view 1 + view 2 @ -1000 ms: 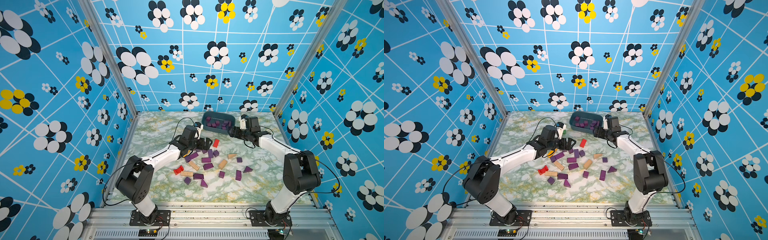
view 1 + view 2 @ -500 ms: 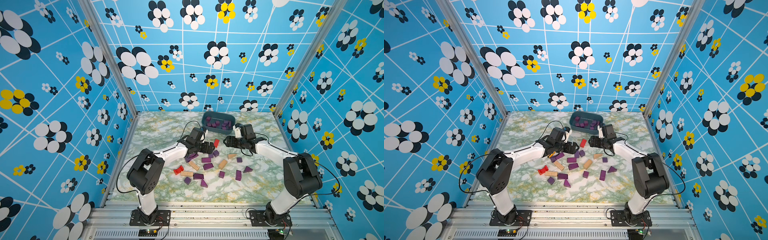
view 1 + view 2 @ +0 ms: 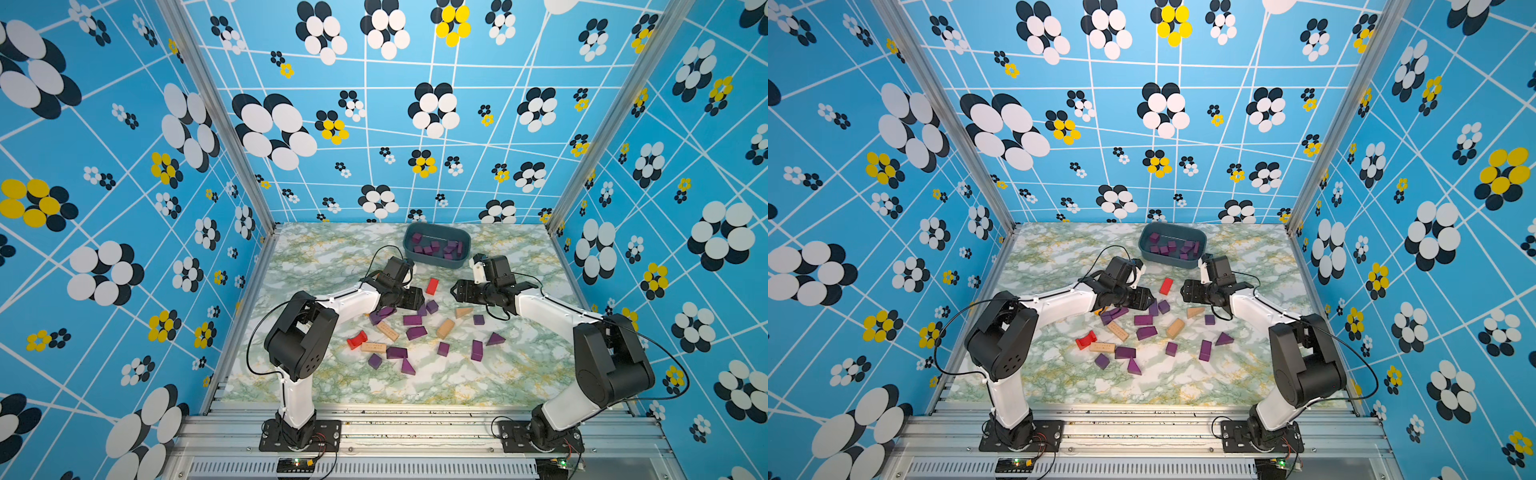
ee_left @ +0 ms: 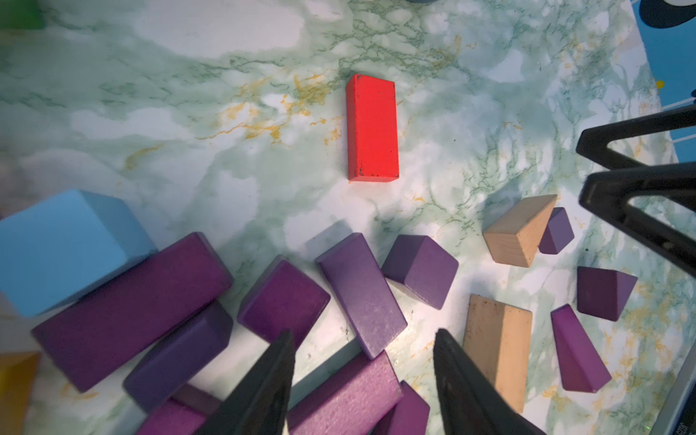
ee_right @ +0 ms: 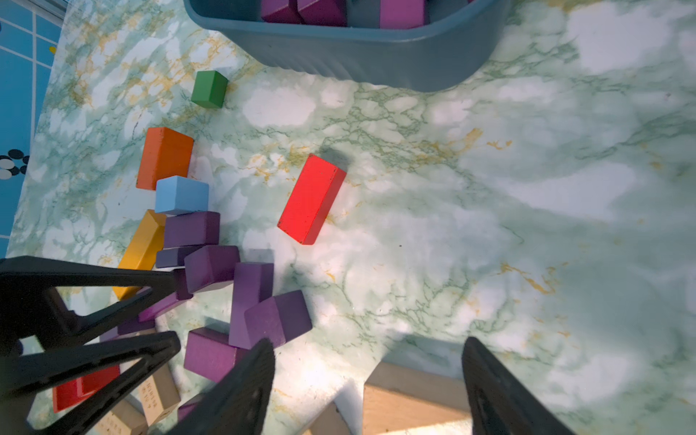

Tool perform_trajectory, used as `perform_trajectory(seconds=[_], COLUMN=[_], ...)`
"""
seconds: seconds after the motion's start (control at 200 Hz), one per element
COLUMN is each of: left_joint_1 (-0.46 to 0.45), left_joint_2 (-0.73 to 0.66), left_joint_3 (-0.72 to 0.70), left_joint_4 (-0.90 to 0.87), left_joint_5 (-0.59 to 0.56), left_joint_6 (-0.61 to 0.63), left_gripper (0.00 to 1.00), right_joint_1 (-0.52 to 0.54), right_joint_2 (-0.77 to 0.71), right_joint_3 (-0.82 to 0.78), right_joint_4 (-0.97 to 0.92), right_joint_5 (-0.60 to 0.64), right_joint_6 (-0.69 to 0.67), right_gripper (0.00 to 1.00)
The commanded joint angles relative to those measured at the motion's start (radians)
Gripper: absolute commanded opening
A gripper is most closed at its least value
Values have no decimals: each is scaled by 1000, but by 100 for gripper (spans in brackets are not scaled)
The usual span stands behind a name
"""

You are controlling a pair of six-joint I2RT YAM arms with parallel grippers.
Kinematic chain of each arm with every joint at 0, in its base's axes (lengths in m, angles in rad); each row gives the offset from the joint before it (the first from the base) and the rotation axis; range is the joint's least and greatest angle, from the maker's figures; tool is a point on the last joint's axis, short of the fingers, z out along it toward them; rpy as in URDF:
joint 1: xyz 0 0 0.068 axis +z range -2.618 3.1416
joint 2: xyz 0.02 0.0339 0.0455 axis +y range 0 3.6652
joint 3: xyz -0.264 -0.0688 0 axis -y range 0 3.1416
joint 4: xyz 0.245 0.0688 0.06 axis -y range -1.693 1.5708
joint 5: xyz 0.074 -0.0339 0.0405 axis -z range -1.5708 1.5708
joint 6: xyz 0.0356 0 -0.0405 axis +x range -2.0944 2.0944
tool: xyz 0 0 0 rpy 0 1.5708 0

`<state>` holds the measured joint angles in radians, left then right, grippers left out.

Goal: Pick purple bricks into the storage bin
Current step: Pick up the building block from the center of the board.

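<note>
"Since a second ago, what has altered?" asks the supervisor.

"Both arms," the inspector replies. "The left gripper stood higher above the pile's back edge with jaws wide. It now reaches over the purple bricks, just short of the red bar, with jaws narrowed to part-open. The right gripper has left the near corner of the storage bin and sits lower, pointing at the pile. No loose block appears displaced."

"Anything held?"

"In the left wrist view the fingers straddle the end of a purple bar. Whether they press it I cannot tell. In the right wrist view the jaws are spread wide above a tan block, with nothing gripped."

"What does one view give that another lacks?"

"The right wrist view alone shows an orange block, and it shows more of a green cube and a yellow bar than the left one. In both top views the left arm largely covers them. A light blue cube appears in both wrist views. Only the top views show the bin's inside whole. Several purple bricks lie in it and more are scattered between the arms, alongside a red arch."

"Surface and room?"

"The table has a marble pattern, white and green with gold veins. The walls are blue with white lines and flowers in white, black and yellow. The bin stands near the back wall."
</note>
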<state>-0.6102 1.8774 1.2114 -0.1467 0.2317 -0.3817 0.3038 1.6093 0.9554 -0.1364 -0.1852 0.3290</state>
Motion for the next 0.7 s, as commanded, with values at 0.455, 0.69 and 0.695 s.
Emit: perform_trajectory(seconds=[0.455, 0.69, 0.695], left_joint_1=[0, 3, 4], left_joint_2=[79, 131, 132], left_joint_3=[86, 139, 140], left_joint_4=[-80, -109, -110], left_joint_5=[-133, -140, -139], left_joint_6=[13, 25, 24], left_gripper=[64, 60, 60], right_joint_1=[1, -3, -3], right_joint_2=[-31, -29, -29], right_joint_3=[-13, -13, -14], right_joint_4=[-38, -44, -45], right_joint_5=[20, 23, 23], right_joint_6=[-27, -27, -27], right_gripper=[81, 81, 81])
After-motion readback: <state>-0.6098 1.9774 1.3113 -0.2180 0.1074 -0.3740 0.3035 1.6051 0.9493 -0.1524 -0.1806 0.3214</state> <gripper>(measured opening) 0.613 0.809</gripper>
